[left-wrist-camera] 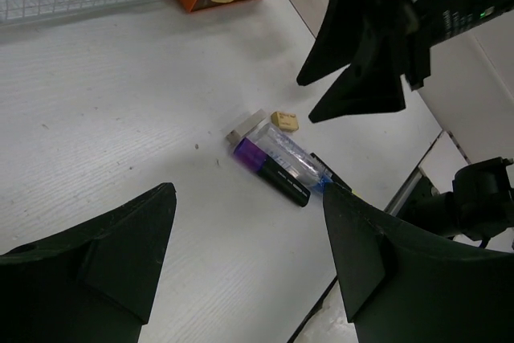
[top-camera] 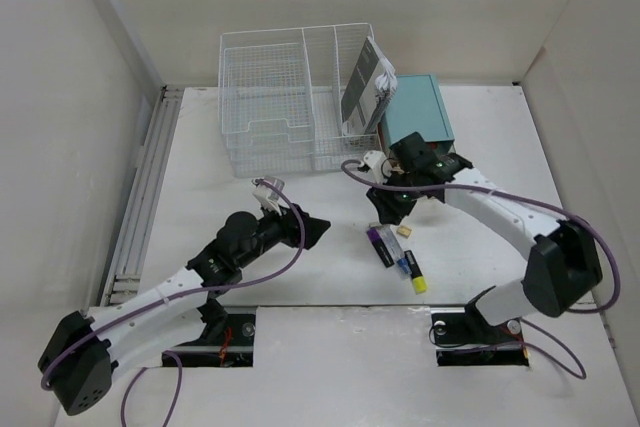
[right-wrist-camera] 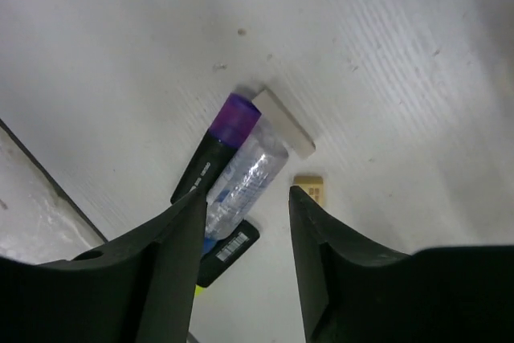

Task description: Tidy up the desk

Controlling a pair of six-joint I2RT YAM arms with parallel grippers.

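1. No word, brand or number can be read anywhere.
2. Purple-capped marker (right-wrist-camera: 210,165), just beside one finger of the right claw (right-wrist-camera: 245,198): white print along its black barrel, too small to read.
3. Tube (right-wrist-camera: 245,178), seen between the claw's fingers: blue print, blurred.
4. Black marker (right-wrist-camera: 229,251), at the foot of the same finger: white barcode label (right-wrist-camera: 231,244), digits illegible.
5. Packet (top-camera: 365,87) in the basket (top-camera: 262,37), beyond the claw: dark print, unreadable.

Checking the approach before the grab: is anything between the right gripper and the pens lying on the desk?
Nothing visible does. The right gripper hangs over the pens on the desk, jaws apart, with only open air between; the left gripper stands off to one side.
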